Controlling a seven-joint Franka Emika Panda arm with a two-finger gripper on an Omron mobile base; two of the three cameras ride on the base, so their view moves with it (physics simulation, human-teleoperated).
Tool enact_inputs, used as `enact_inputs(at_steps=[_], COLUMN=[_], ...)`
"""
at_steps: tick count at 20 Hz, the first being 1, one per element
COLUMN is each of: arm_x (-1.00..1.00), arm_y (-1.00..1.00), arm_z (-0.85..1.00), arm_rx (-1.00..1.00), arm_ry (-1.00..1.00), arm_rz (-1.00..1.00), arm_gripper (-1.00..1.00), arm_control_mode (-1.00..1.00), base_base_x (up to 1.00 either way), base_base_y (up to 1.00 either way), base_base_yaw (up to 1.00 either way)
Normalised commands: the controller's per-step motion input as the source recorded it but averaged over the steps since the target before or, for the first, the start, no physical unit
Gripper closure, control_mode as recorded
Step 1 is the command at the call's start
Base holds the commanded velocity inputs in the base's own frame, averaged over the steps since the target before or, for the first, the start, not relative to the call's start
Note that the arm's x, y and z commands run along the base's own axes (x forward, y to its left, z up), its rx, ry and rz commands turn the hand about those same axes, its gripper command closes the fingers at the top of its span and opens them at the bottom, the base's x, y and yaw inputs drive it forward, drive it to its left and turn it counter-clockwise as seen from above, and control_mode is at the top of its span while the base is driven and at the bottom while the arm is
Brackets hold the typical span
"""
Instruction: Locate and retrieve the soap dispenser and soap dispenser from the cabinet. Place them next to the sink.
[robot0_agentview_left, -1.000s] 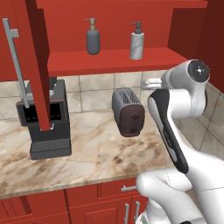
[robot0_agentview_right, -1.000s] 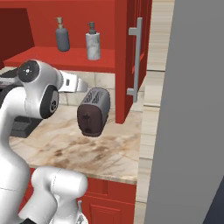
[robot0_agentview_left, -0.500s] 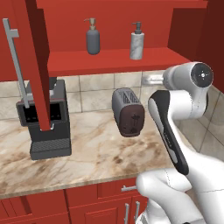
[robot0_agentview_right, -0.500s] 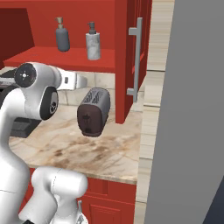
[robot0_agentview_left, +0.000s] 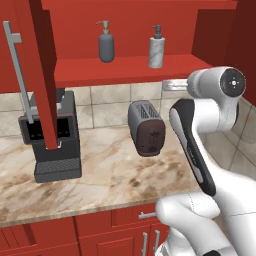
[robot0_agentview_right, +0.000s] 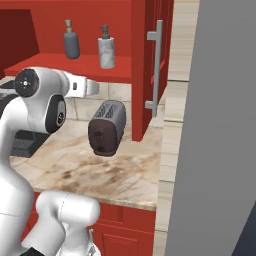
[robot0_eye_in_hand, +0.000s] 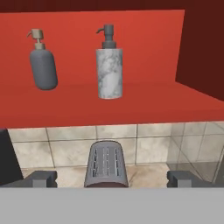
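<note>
dispensers (robot0_eye_in_hand: 43, 65) (robot0_eye_in_hand: 109, 70) apart on cabinet (robot0_agentview_left: 150, 70) shelf edge, gripper (robot0_eye_in_hand: 111, 179) wide, below

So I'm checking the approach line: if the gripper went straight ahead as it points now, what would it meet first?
Probably the toaster, which lies between the open gripper fingertips; depth is unclear. Both bottles stand higher.

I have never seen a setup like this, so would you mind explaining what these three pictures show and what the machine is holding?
It is a rendered kitchen with a white robot arm on a driving base. Two pictures come from cameras behind the arm, left and right; the third looks along its tool, whose open tips hold nothing. On the open cabinet's shelf stand a dark grey dispenser and a marbled dispenser, apart. Below, on the counter, sit a toaster and a coffee machine.
</note>
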Motion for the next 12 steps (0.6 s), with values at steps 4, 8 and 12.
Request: enact_inputs(at_steps=[4, 8, 12], arm_x=[0.06, 0.00, 0.01], arm_y=[-0.01, 0.00, 0.00], arm_z=[0.12, 0.23, 0.28], arm_rx=[0.00, 0.01, 0.04], arm_ry=[0.00, 0.00, 0.00], arm_rz=[0.00, 0.00, 0.00], arm_gripper=[-1.00, -1.00, -1.00], arm_control_mode=[-1.00, -1.00, -1.00], base_base_x=[0.00, 0.00, 0.00], base_base_y=[0.00, 0.00, 0.00], base_base_yaw=[0.00, 0.00, 0.00])
